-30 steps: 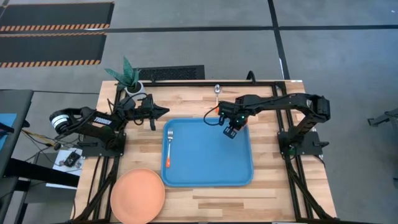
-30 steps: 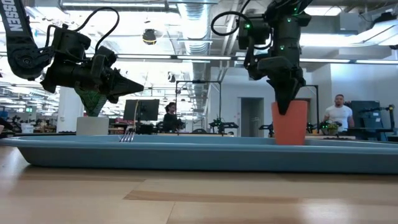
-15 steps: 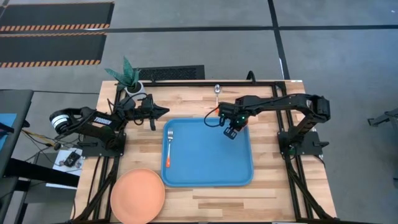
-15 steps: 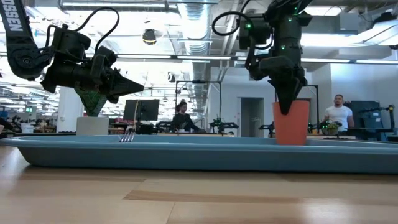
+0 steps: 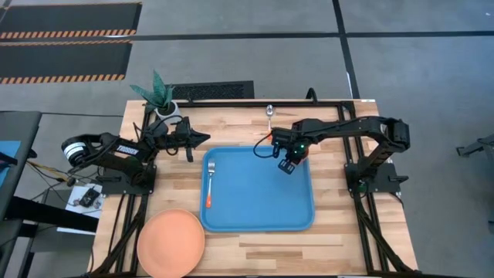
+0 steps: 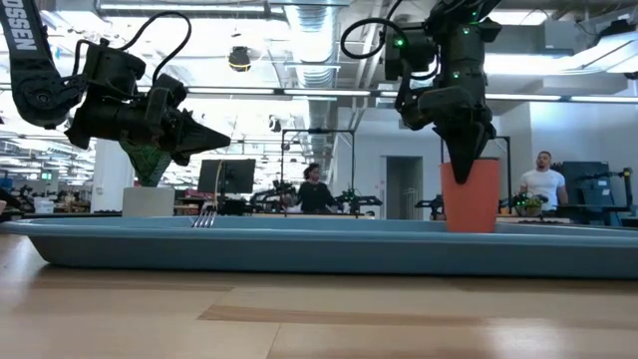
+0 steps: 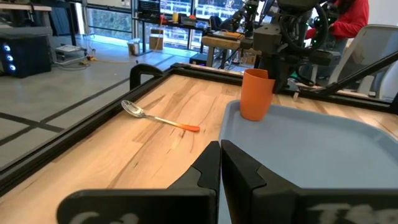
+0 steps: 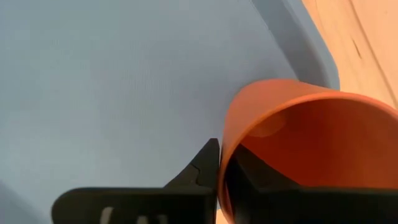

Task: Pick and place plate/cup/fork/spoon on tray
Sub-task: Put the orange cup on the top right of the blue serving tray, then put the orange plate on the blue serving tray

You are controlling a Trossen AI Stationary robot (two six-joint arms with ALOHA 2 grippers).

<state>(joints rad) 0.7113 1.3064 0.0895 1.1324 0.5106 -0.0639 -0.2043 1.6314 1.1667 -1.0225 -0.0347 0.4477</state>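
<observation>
My right gripper (image 5: 287, 164) is shut on the orange cup (image 6: 471, 194) over the far right part of the blue tray (image 5: 258, 220). The cup also shows in the left wrist view (image 7: 256, 94). The fork (image 5: 208, 181) lies in the tray's left part. The spoon (image 5: 269, 116) lies on the table beyond the tray's far edge. The salmon plate (image 5: 170, 239) lies on the table at the near left. My left gripper (image 5: 202, 139) is shut and empty, above the table by the tray's far left corner. My right gripper holds the cup by its rim (image 8: 225, 155), one finger (image 8: 249, 177) inside the mouth and the other finger (image 8: 202, 163) outside the wall. The fingers come from above, pointing down. The cup stands upright, mouth up, its base down at the tray's floor; whether it rests there I cannot tell.
A white pot with a green plant (image 5: 160, 96) stands at the table's far left corner, behind my left arm. Bare wood lies on the table's near side, in front of the tray (image 5: 309, 247). People stand in the room beyond the table (image 6: 543, 179).
My right gripper has carried the cup a little toward the table's right edge, keeping it upright and low over the tray.
</observation>
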